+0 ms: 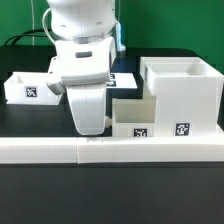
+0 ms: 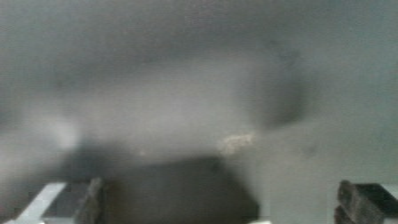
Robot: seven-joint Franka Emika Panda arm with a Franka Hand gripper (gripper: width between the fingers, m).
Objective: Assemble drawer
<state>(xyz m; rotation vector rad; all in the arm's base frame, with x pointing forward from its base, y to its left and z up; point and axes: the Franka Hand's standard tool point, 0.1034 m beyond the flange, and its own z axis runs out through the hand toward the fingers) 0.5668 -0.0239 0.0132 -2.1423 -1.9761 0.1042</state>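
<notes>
In the exterior view the gripper (image 1: 88, 124) hangs low over the black surface (image 1: 25, 118), its fingertips hidden behind the white hand. The assembly looks barely begun. The big white plastic boxy casing (image 1: 181, 95) stands well off to the gripper's side at the exterior view's right, open face up. A small white plastic low tray (image 1: 135, 119) sits just beside the gripper against the casing; whether it is inserted is unclear. The other small white plastic tray (image 1: 30, 88) lies loose on the gripper's opposite side, open top up, long axis across the view. The wrist view is a blur: the gripper (image 2: 217, 192) shows two dark fingers (image 2: 71, 203) spread wide, released, nothing between them.
</notes>
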